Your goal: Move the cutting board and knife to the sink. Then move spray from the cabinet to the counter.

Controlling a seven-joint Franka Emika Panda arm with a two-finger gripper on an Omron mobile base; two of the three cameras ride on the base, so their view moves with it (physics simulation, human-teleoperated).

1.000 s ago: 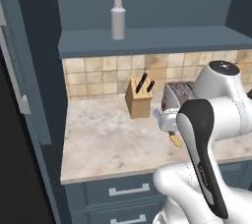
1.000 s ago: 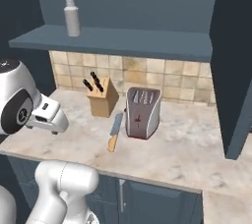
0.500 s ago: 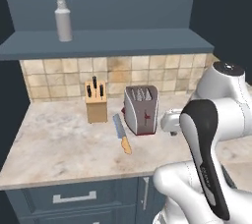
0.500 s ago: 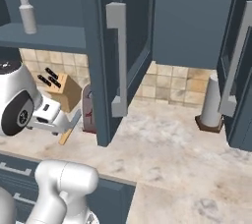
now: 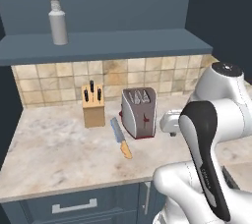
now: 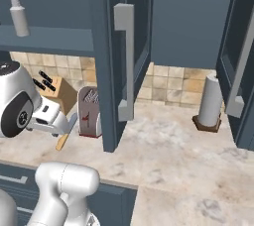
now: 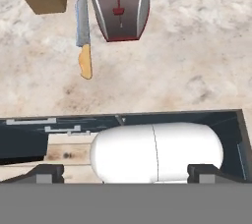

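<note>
At centre frame lies the knife [image 5: 120, 138], grey blade, short orange-tan handle; upper left, the slim grey-white spray [image 5: 57, 16]. The gripper [image 7: 126, 173] stands wide, empty.

Marbled stone counter [image 5: 59, 154]; steel-bladed knife [image 5: 120, 138]; wooden knife block [image 5: 93, 107].

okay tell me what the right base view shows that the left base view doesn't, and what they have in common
Right base view alone: an open slate-blue cabinet door with a long grey handle, and a tall grey cylinder on a brown base standing on the counter by the backsplash.

Both: a drawer front with a silver bar handle below the counter edge, the spray upright on the cabinet shelf, the knife block, the toaster, the knife lying flat on the counter in front of them, and the tan tiled backsplash.
</note>
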